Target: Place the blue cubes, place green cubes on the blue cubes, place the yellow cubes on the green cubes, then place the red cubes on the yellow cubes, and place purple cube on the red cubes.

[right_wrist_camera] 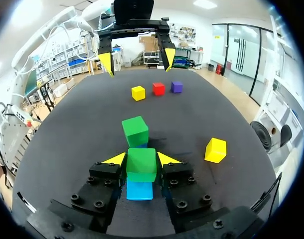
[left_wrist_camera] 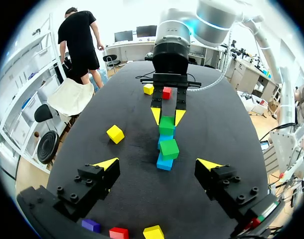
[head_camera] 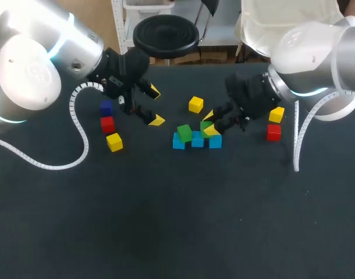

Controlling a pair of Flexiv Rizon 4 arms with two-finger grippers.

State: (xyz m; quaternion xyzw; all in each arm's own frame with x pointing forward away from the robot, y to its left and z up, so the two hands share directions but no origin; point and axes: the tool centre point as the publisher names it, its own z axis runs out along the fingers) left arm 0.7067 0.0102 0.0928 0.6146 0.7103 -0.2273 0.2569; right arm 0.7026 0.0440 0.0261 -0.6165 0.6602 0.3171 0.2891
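Three blue cubes (head_camera: 197, 140) lie in a row at mid-table. A green cube (head_camera: 184, 132) rests on the leftmost one. My right gripper (head_camera: 210, 124) is shut on a second green cube (right_wrist_camera: 141, 165), held just over a blue cube (right_wrist_camera: 140, 189) toward the row's right end; I cannot tell if the two touch. My left gripper (head_camera: 155, 106) hangs open and empty to the left of the row, facing it; its fingertips (left_wrist_camera: 107, 163) are not around the stacked green cube (left_wrist_camera: 169, 148).
A purple cube (head_camera: 106, 107), a red cube (head_camera: 107, 124) and a yellow cube (head_camera: 114, 142) sit at the left. Another yellow cube (head_camera: 195, 104) lies behind the row. A yellow cube (head_camera: 276, 114) and a red cube (head_camera: 274, 132) sit at the right.
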